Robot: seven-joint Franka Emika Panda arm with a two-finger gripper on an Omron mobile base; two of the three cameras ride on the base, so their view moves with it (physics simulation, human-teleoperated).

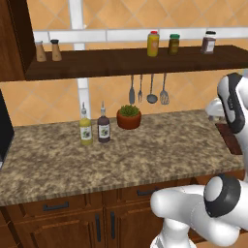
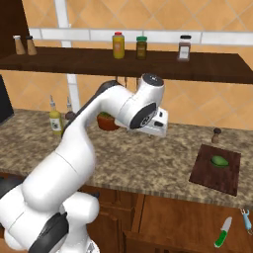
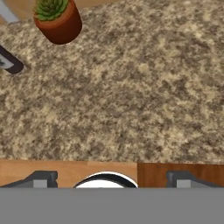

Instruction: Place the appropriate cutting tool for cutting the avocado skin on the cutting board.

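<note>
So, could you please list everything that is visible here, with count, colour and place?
Flat dark reddish-brown wooden cutting board: 1, counter right end.
Small green avocado: 1, on the board.
Green-handled knife: 1, in open drawer below board.
Blue-handled tool: 1, same drawer.
Leafy green plant in terracotta pot: 1, counter back.
Bottles: 2, yellowish and dark, left of plant.
Hanging metal utensils: 4, under shelf.
Shelf jars: 3; shakers: 2.
Small brown shaker: 1, behind board.
Gripper: dark tips apart, above counter.

Speckled granite counter [image 3: 131, 87] below, potted plant [image 3: 58, 19] (terracotta pot) at upper left.
</note>
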